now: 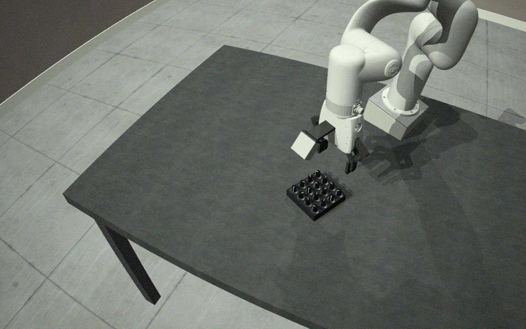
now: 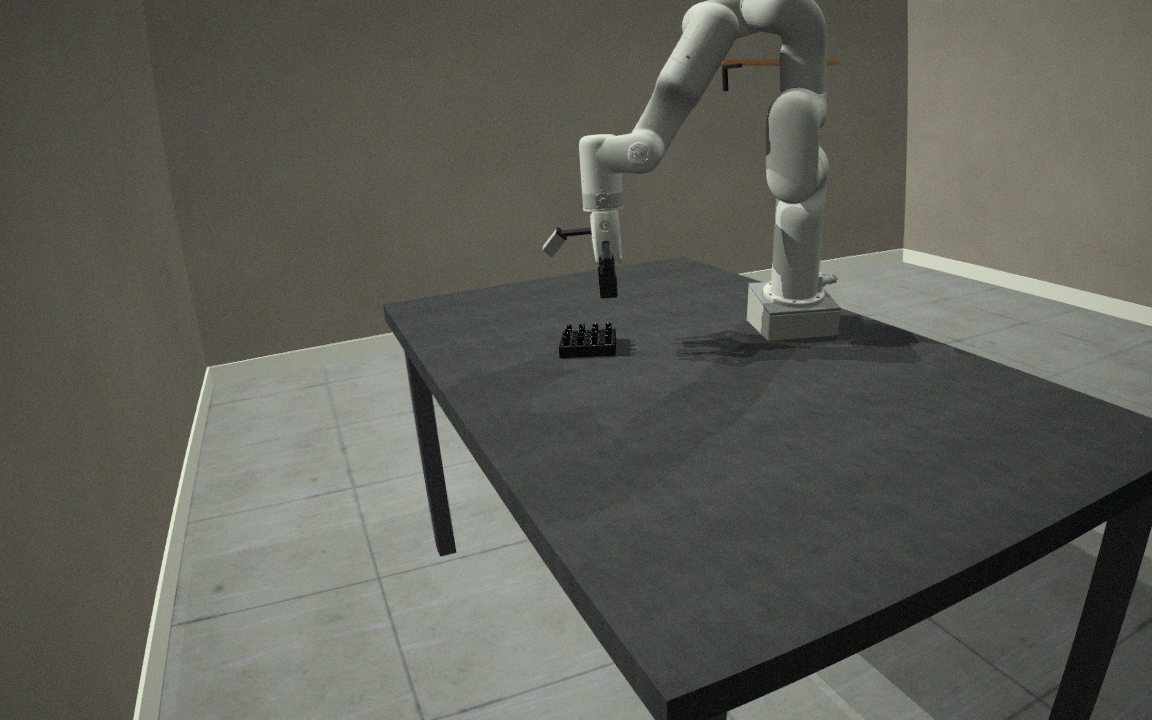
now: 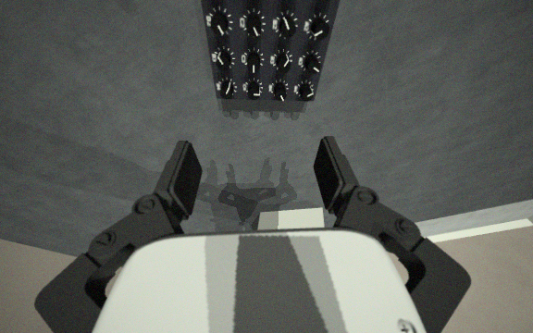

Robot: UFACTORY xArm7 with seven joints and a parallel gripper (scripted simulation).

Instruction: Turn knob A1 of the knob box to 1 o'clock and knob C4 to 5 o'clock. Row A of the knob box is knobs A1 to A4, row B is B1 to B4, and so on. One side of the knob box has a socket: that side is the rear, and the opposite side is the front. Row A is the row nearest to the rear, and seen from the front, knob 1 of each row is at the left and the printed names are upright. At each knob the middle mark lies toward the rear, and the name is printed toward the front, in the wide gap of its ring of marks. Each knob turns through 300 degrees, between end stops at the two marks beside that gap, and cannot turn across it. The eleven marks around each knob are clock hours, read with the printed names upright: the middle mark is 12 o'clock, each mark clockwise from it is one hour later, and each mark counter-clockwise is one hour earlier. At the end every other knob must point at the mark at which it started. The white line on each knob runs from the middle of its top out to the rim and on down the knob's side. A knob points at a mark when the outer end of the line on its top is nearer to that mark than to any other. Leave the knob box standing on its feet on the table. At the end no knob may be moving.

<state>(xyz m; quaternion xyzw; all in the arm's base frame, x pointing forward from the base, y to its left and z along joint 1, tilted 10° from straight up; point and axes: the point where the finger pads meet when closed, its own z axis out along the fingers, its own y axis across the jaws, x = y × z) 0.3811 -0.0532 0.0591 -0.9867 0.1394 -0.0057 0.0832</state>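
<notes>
The black knob box [image 1: 319,195] [image 2: 586,342] [image 3: 266,55] stands on the dark table [image 1: 216,163]. It carries a grid of black knobs with white lines. In the wrist view three of its rows show at the top; the rest is cut off by the frame edge. My gripper [image 1: 351,165] [image 2: 607,282] [image 3: 257,154] is open and empty. It hangs above the table beside the box, on the side toward the robot base, well above knob height. The printed names are too small to read.
The robot base [image 1: 395,114] [image 2: 790,308] stands on the table behind the gripper. A wrist camera block [image 1: 305,145] juts from the arm to the left. The table edge [image 1: 142,241] lies in front of the box.
</notes>
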